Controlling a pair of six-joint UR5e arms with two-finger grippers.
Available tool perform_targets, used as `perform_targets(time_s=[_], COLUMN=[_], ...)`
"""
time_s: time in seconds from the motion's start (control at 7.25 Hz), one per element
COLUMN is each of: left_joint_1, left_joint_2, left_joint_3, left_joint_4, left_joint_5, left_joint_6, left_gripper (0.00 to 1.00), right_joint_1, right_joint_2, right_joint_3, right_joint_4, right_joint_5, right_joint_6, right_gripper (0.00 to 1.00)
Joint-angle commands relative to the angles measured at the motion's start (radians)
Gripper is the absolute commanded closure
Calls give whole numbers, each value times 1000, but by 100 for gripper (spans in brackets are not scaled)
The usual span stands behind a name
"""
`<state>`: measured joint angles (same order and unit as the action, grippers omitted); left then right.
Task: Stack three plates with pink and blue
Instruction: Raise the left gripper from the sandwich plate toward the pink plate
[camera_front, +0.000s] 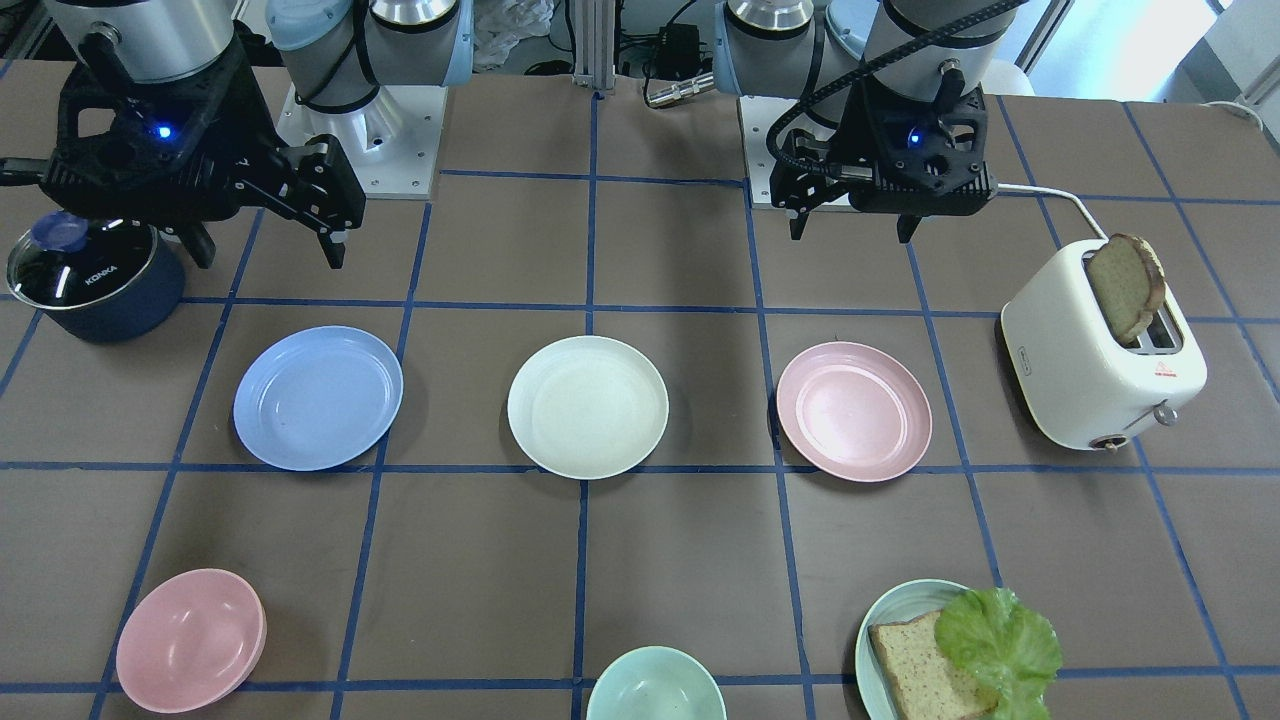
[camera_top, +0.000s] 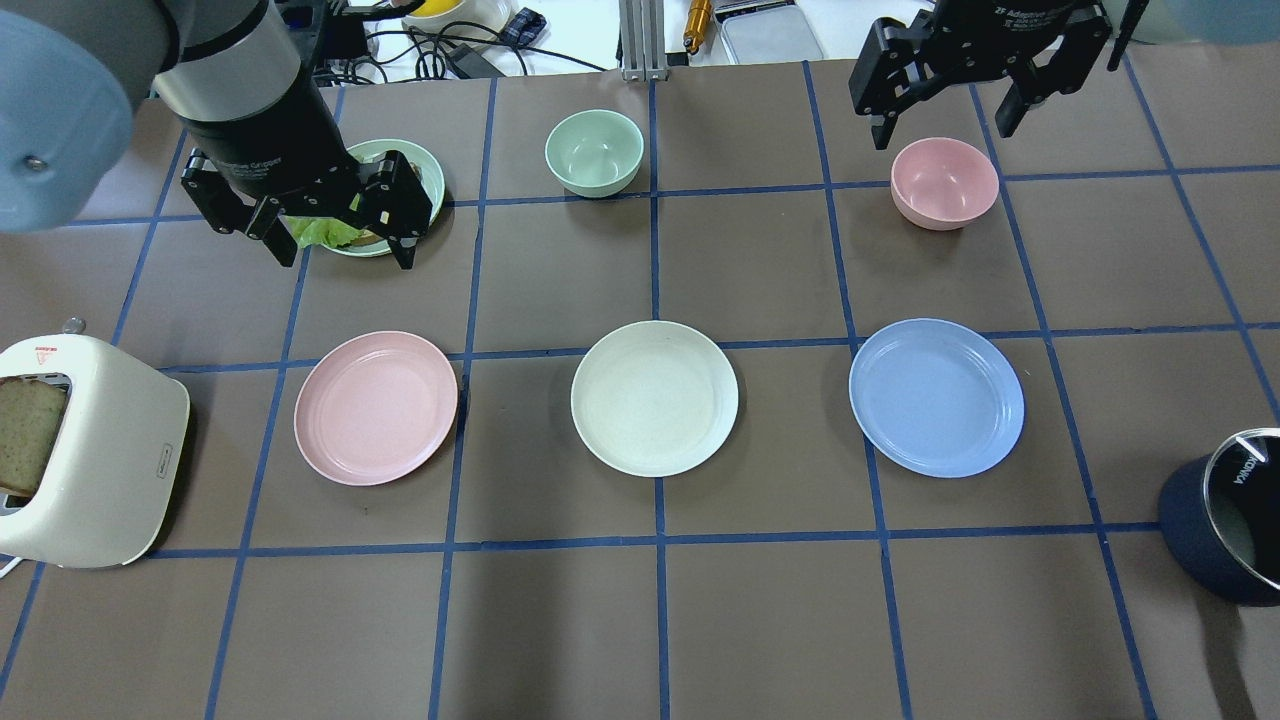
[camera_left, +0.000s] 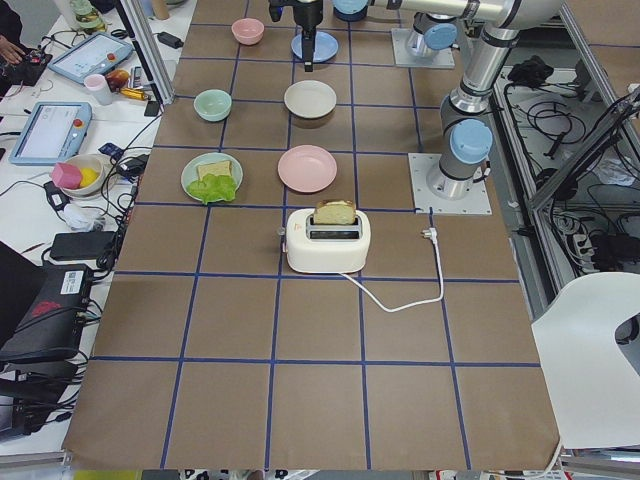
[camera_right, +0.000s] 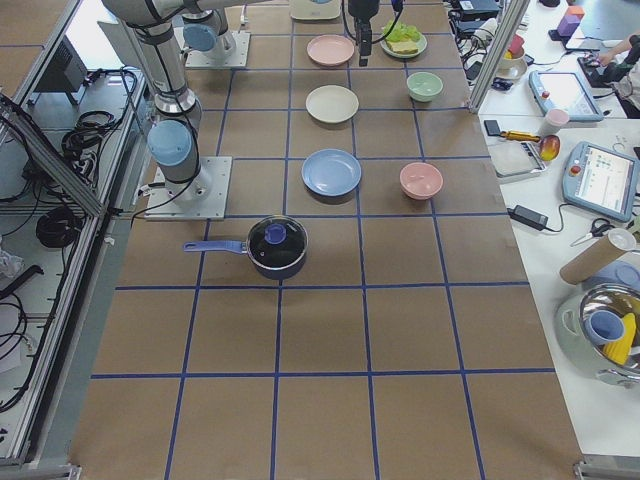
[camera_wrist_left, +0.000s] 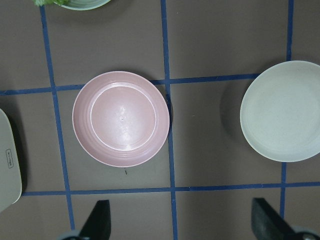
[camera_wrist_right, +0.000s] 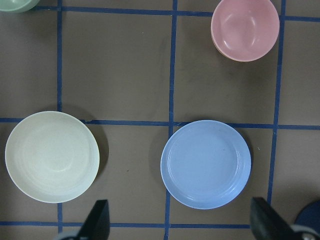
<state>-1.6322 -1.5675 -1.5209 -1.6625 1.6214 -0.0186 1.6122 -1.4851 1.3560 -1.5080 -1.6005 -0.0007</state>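
Evidently nothing has been stacked yet. The pale pink plate (camera_top: 376, 408), the cream-white plate (camera_top: 654, 397) and the light blue plate (camera_top: 936, 397) are laid flat in a row across the bench (camera_top: 660, 620), well apart, hollows facing up. No long axis is offered by a round plate, so any point on the rim may be pinched. Farther off, the left gripper (camera_top: 345, 255) and the right gripper (camera_top: 945, 135) are held aloft, jaws spread and empty. An outer plate is best taken by its rim, kept level and lowered centred.

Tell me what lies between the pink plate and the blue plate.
The cream-white plate, apart from the pink plate and the blue plate, seen in the overhead view.
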Motion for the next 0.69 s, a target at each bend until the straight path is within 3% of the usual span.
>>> perform_targets(time_s=[0.0,0.28,0.41,0.55], left_joint_1=[2,-20,-46,-54], left_joint_2=[0,-41,-64,-80], left_joint_3=[-5,-21,-68,-162], left_joint_4=[3,6,68,189], left_joint_5=[-2,-64,-163,-170], left_joint_6=[-1,-7,-9,-9], left_gripper=[0,0,0,0], right_joint_1=[-5,-11,-20,-21], right_joint_2=[2,3,3,5], right_joint_3=[0,5,6,6], right_joint_4=[-3,-3,-3,-4], right_joint_5=[4,4,8,25], right_joint_6=[-11,-15,-13,-15], right_gripper=[0,0,0,0])
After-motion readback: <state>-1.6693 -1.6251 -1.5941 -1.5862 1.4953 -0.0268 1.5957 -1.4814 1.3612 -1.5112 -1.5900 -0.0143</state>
